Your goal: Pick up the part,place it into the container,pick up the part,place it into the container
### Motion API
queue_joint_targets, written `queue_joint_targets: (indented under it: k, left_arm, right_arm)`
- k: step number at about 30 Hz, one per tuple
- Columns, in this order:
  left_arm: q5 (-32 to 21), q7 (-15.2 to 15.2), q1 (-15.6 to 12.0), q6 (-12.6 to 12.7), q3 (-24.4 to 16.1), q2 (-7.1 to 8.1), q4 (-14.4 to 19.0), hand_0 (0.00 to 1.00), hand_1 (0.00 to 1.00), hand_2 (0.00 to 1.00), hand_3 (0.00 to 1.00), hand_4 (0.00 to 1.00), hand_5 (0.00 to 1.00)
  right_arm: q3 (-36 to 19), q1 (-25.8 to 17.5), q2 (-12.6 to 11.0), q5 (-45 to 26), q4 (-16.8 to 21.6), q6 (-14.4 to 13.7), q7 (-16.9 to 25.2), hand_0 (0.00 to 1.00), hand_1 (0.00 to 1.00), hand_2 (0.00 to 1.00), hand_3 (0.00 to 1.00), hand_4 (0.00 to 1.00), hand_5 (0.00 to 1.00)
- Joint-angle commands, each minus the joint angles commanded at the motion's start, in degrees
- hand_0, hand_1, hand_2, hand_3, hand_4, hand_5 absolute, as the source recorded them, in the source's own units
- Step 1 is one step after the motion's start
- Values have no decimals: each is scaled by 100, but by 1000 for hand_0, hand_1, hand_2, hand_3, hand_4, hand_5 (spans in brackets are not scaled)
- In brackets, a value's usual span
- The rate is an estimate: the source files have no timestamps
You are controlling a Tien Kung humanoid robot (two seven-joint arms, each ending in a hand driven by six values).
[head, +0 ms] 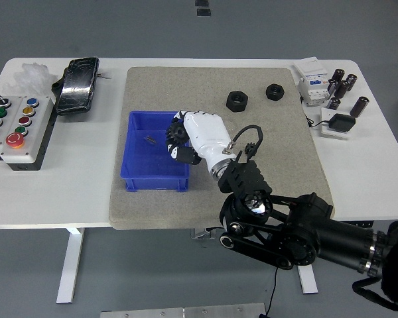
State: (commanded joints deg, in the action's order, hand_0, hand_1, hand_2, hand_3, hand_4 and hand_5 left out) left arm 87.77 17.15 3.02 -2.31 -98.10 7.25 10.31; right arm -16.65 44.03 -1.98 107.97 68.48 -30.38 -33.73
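Small black gear [180, 132] is gripped in the fingers of the white right hand [194, 138], above the right rim of the blue plastic bin [156, 180] on the grey mat [278, 192].

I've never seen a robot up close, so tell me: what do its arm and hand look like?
Only the right arm shows. It is black and bulky, built of rounded joint housings with small bolts. A thin black cable loops at the wrist. The right hand has a glossy white shell with black finger joints.
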Motion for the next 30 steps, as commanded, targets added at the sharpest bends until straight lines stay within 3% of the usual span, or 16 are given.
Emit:
queue_joint_targets:
  k: [3, 4, 9, 10, 15, 16, 18, 21, 22, 27, 28, 30]
  left_arm:
    - [-11, -4, 2, -1, 12, 4, 0, 668, 569, 533, 657, 664, 462]
    - [-9, -3, 1, -1, 10, 4, 0, 668, 570, 532, 657, 665, 464]
    - [1, 4, -5, -2, 1, 4, 0, 668, 570, 532, 657, 665, 464]
    - [0, 2, -3, -3, 3, 4, 0, 668, 570, 533, 657, 664, 466]
    - [-3, -13, 9, -8, 15, 3, 0, 668, 570, 533, 657, 664, 466]
    - [2, -14, 10, -9, 12, 2, 0, 668, 569, 533, 658, 664, 468]
    - [11, -16, 10, -10, 6, -3, 0, 668, 569, 533, 658, 664, 468]
    - [22, -15, 0, -9, -6, -12, 0, 668, 569, 533, 658, 664, 468]
    - [31, -12, -5, -8, -15, -16, 0, 668, 570, 532, 657, 662, 470]
    - [56, -6, -20, -7, -42, -27, 0, 668, 570, 532, 657, 662, 470]
    - [54, -8, -20, -7, -41, -28, 0, 668, 570, 532, 657, 661, 466]
    - [49, -16, -18, -8, -33, -29, 0, 668, 570, 532, 657, 661, 466]
  right_arm:
    - [76, 11, 26, -229, -21, -70, 74, 658, 807, 803, 756, 306, 178]
    - [86, 11, 29, -267, -29, -65, 82, 759, 901, 890, 886, 490, 245]
    - [81, 14, 44, -304, -32, -31, 88, 759, 901, 890, 886, 490, 245]
    - [70, 13, 45, -294, -30, -25, 85, 814, 940, 943, 939, 628, 237]
    - [-56, -44, 29, -229, -43, -27, 44, 814, 940, 943, 939, 628, 237]
    - [-104, -67, 17, -195, -47, -20, 13, 826, 940, 938, 936, 684, 257]
    - [-310, -170, -49, -13, -64, 22, -171, 826, 940, 938, 936, 684, 257]
    - [-664, -344, -168, 230, -172, 181, -325, 826, 940, 938, 936, 684, 257]
    - [-796, -413, -230, 286, -215, 279, -325, 769, 867, 889, 909, 707, 277]
    - [-1393, -667, -477, 478, -453, 822, -325, 769, 867, 889, 909, 707, 277]
    - [-1491, -704, -509, 477, -495, 907, -325, 687, 795, 841, 883, 713, 277]
    - [-1632, -773, -564, 446, -594, 1056, -325, 687, 795, 841, 883, 713, 277]
